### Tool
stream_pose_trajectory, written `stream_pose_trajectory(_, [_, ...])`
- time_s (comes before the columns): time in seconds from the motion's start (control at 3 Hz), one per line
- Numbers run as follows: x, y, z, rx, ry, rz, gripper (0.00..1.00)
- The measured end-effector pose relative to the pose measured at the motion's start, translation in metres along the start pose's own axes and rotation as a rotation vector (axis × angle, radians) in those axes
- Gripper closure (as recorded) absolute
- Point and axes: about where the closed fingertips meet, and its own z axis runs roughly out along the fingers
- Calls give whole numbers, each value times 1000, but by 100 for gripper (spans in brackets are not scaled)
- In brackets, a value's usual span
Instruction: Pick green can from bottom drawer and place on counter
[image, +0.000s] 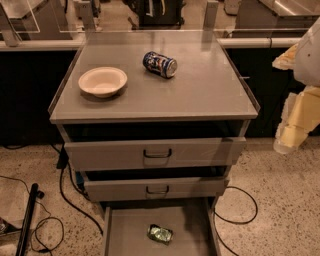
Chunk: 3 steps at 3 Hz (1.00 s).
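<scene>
Sensibly, the green can (160, 233) lies in the bottom drawer (126, 233), pulled open below the table (200, 95) for reach, while the claw (290, 131) hangs right of the table without it; how open, I cannot tell.

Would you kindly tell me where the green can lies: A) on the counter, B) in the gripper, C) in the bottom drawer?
C: the green can lies in the open bottom drawer, while the gripper hangs to the right of the counter, apart from the can.

No lettering reads, even on the blue-and-white can (160, 64); hand (291, 131) at right edge.
</scene>
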Motion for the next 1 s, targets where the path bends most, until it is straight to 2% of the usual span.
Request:
stream_pose_trajectory(0.33, [0, 0, 0, 1, 0, 0, 0])
stream_pose_trajectory(0.67, [-2, 14, 17, -24, -42, 8, 0])
stream_pose_trajectory(1.0, [-7, 43, 53, -79, -118, 7, 0])
